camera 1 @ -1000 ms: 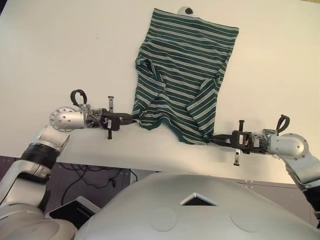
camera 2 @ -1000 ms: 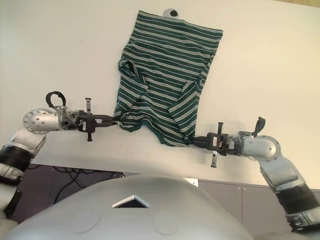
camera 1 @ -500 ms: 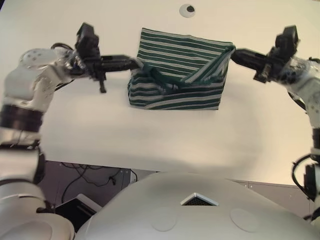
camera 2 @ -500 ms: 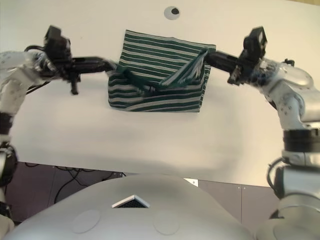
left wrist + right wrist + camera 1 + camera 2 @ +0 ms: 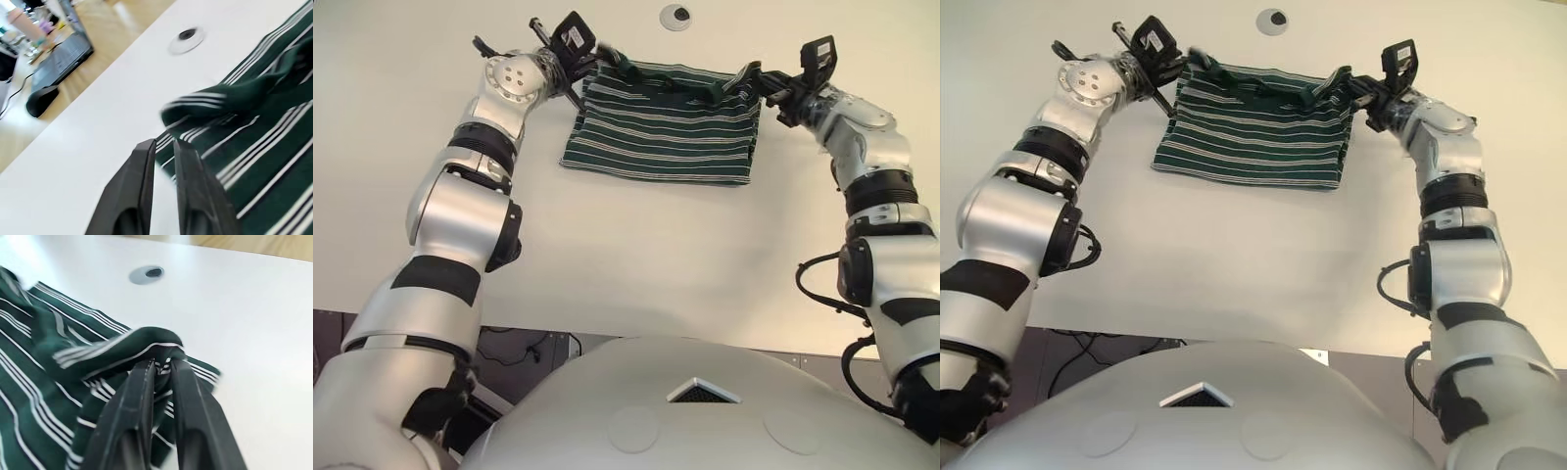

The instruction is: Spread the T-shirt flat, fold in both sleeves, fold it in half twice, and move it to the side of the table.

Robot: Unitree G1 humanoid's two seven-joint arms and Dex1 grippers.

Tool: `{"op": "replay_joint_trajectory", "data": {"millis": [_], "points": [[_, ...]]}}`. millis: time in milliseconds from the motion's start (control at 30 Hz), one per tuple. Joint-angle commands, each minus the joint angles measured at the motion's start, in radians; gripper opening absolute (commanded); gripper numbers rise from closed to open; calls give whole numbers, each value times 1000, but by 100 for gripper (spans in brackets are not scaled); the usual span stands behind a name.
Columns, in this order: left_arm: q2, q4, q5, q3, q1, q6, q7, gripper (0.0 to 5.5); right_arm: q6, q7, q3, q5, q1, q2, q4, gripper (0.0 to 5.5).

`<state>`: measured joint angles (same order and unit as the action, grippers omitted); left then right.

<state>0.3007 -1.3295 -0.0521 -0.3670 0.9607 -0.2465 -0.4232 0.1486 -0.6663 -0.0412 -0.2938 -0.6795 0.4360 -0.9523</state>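
Observation:
The green T-shirt with white stripes (image 5: 656, 137) lies folded into a wide rectangle on the far part of the white table (image 5: 607, 264). Its doubled far edge is bunched and slightly raised between the two grippers. My left gripper (image 5: 591, 61) sits at the far left corner, fingers (image 5: 146, 161) pressed almost together with striped hem just beyond the tips. At the far right corner my right gripper (image 5: 753, 80) is shut on a rolled fold of hem (image 5: 146, 345). Both arms are stretched far forward.
A round grey grommet (image 5: 676, 16) sits in the table just beyond the shirt's far edge. Bare table surrounds the shirt on both sides and toward the near edge (image 5: 636, 333). Past the table's far side, a dark keyboard (image 5: 63, 54) and a mouse (image 5: 41, 98) lie lower down.
Both grippers carried the shirt's near hem up and away over the cloth to its far edge. The long shirt is now folded in half, and both arms are extended.

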Motion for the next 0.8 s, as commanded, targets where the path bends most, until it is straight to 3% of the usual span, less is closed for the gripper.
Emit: {"op": "replay_joint_trajectory", "data": {"millis": [33, 133, 233, 300, 367, 433, 500, 567, 633, 700, 800], "points": [[43, -13, -65, 58, 30, -21, 208, 111, -49, 15, 43, 24, 0, -8, 32, 120], [50, 22, -42, 122, 39, -137, 122, 112, -142, 24, 17, 94, 67, 19, 165, 174], [8, 121, 122, 201, -42, -164, -398, 112, -223, -41, -55, 189, 136, 63, 295, 174], [10, 167, 99, 125, -124, -175, -679, 112, -354, -42, -200, 395, 145, 128, 279, 174], [43, 153, -105, -55, -159, -306, -708, 112, -431, -121, -339, 548, 152, 173, 275, 174], [81, 134, -347, -234, -130, -393, -577, 112, -348, -315, -399, 523, 201, 192, 367, 174], [119, 93, -713, -510, -11, -354, -216, 112, -171, -572, -457, 392, 282, 231, 591, 174], [115, 52, -947, -700, 106, -276, 131, 112, -15, -665, -496, 257, 303, 182, 793, 174], [88, 31, -1046, -778, 198, -229, 397, 112, 97, -628, -501, 153, 283, 60, 905, 174], [78, 20, -1088, -793, 274, -201, 612, 112, 116, -505, -435, 103, 244, -57, 917, 174], [113, 9, -1066, -738, 302, -215, 762, 112, 157, -403, -280, 38, 230, -72, 905, 174]]}}
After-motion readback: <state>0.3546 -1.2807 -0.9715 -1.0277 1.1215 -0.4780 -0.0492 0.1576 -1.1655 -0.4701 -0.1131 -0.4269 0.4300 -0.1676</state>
